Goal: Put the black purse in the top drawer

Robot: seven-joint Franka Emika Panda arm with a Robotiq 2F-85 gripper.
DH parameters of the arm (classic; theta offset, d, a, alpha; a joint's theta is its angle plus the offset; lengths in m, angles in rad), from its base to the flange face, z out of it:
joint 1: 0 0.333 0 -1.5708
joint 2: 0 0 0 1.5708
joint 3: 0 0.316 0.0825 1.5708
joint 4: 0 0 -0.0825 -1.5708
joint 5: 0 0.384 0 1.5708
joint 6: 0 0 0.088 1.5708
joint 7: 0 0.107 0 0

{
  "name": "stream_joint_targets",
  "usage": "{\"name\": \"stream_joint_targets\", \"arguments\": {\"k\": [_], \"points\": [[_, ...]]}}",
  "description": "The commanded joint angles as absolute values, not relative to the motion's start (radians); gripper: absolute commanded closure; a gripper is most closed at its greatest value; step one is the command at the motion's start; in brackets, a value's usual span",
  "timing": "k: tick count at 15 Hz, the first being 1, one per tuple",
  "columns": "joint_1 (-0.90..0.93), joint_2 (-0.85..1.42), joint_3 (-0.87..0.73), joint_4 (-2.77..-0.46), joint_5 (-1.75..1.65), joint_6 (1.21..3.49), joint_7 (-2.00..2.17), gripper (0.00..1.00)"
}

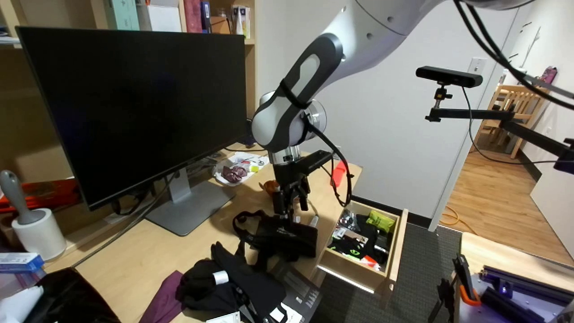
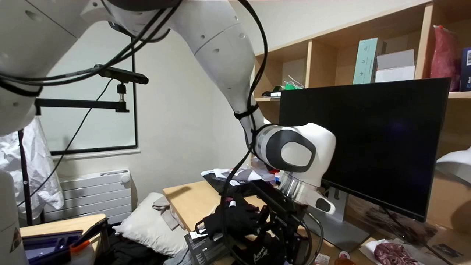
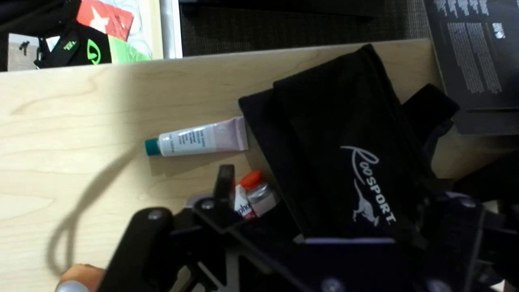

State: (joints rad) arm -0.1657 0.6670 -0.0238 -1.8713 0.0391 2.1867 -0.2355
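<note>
The black purse [image 1: 284,235], a boxy soft bag with white lettering, lies on the desk near its edge, with its strap looped toward the monitor. It fills the middle right of the wrist view [image 3: 344,134] and shows low in an exterior view [image 2: 263,254]. My gripper [image 1: 290,208] points down just above the purse. In the wrist view the fingers of my gripper [image 3: 324,198] are wide apart, with the purse below and between them; I cannot tell whether they touch it. The top drawer [image 1: 397,251] is pulled open beside the desk and holds mixed items. Its edge also shows in the wrist view [image 3: 156,28].
A tube [image 3: 198,138] and an orange-capped bottle [image 3: 261,196] lie beside the purse. A heap of black items [image 1: 233,287] and a dark flat box [image 1: 296,287] are near it. A large monitor [image 1: 148,107] stands behind. An orange object [image 1: 270,186] sits near the gripper.
</note>
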Motion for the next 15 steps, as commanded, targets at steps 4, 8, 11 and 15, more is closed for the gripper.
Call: {"name": "stream_joint_targets", "arguments": {"k": [4, 8, 11, 15], "points": [[-0.254, 0.676, 0.029, -1.912, 0.101, 2.251, -0.400, 0.00], [-0.241, 0.685, 0.009, -1.898, 0.074, 2.222, -0.370, 0.00], [-0.265, 0.674, 0.034, -1.902, 0.102, 2.240, -0.413, 0.00], [-0.282, 0.674, 0.051, -1.915, 0.102, 2.272, -0.481, 0.00]]}}
